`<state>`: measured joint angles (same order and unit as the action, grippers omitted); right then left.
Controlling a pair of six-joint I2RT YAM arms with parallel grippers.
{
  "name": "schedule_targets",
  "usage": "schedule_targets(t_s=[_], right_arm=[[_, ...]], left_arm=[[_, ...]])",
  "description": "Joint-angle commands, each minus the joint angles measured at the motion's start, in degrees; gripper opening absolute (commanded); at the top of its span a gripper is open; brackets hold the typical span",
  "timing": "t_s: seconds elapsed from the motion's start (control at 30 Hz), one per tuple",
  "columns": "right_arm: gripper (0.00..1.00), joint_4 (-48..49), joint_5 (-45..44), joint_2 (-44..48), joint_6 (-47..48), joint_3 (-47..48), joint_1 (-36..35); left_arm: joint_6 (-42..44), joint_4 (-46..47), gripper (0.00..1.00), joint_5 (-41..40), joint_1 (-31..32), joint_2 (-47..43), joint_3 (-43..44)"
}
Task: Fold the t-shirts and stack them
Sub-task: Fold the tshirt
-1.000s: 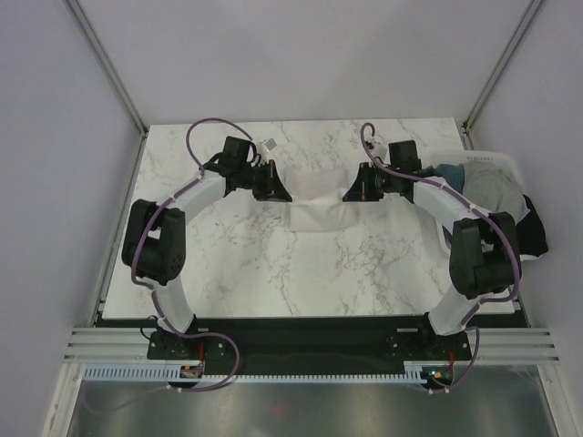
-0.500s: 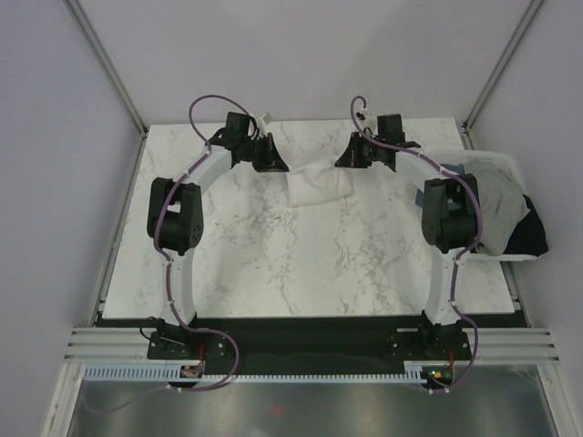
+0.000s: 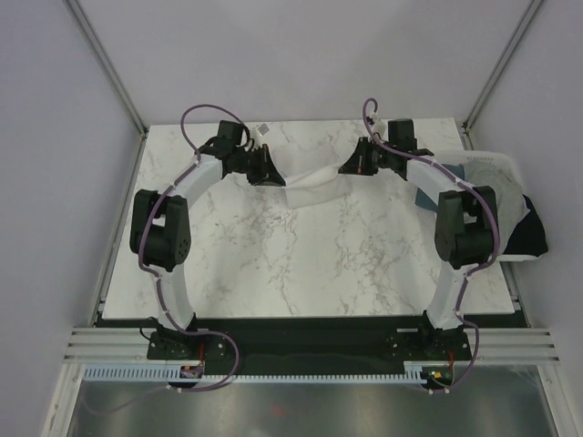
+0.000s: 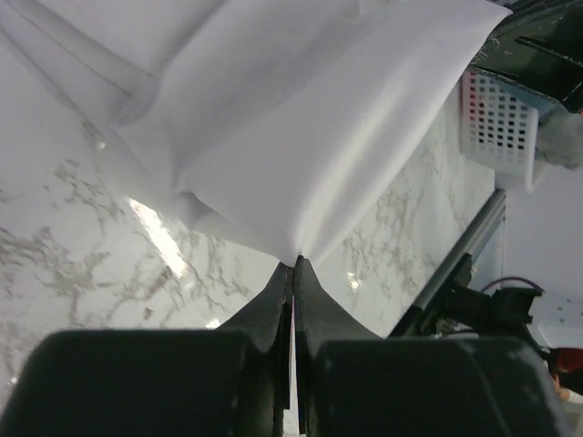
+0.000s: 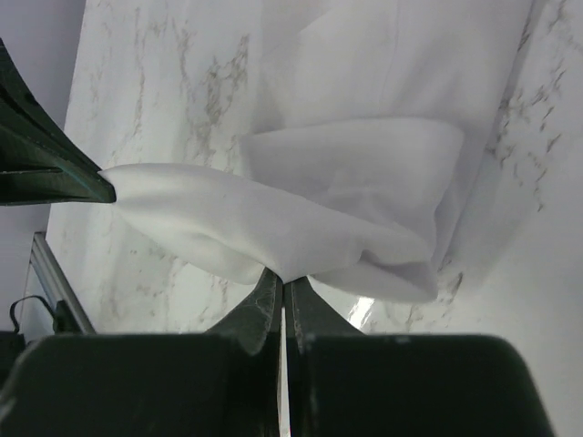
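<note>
- Nearest, a black t-shirt hangs over the near right corner of the white bin. A light grey t-shirt is heaped inside, and a teal-blue t-shirt shows at the bin's left side. All three are unfolded.
- Left of the bin and level with its far end, the white t-shirt is strung between the two arms. Its middle sags onto the marble table.
- The right gripper, on the side next to the bin, has its jaws clamped tight on a pinch of the white cloth.
- The left gripper, on the shirt's far side from the bin, is likewise closed on a small peak of the same cloth.
- A second ago the shirt hung a little nearer the arm bases, level with the bin's middle. Half a second ago it had been carried to the bin's far end and bunched narrower. Now it is drawn wider and lies lower.
- This looks like laying the shirt out flat. No fold is made yet, and no stack is visible.
</note>
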<state>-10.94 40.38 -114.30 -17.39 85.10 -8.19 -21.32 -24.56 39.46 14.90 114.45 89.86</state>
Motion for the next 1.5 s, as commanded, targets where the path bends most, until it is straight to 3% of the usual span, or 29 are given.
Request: schedule_targets(t_s=[0.0,0.17,0.53,0.77,1.2,1.4,1.43,1.47], right_arm=[[0.00,-0.9,5.6,9.3,-0.3,-4.9,0.1],[0.00,-5.4,8.0,14.4,0.4,-10.3,-0.2],[0.00,-8.2,10.1,22.6,-1.7,-19.7,-3.5],[0.00,-8.3,8.4,29.8,-2.3,-20.7,-3.9],[0.00,-7.6,7.4,26.2,-1.2,-21.1,-3.9],[0.00,-6.3,5.7,18.1,-0.1,-11.0,-4.0],[0.00,-5.8,5.5,14.1,-0.1,-9.0,-4.0],[0.00,-5.6,5.3,11.5,0.3,-6.6,-4.0]], left_arm=[[3.6,-5.7,0.02,5.9,1.4,-8.1,-2.8],[5.9,-10.7,0.02,8.7,2.9,-11.7,-6.5],[5.9,-10.7,0.02,8.7,5.4,-21.7,-14.7],[5.9,-10.7,0.02,8.7,5.4,-27.8,-18.0],[5.9,-10.7,0.02,8.7,5.2,-28.1,-22.3],[6.1,-11.4,0.02,9.1,2.3,-19.8,-15.5],[5.2,-11.7,0.02,2.4,1.8,-18.0,-12.6],[4.9,-11.7,0.02,2.8,0.8,-16.1,-11.3]])
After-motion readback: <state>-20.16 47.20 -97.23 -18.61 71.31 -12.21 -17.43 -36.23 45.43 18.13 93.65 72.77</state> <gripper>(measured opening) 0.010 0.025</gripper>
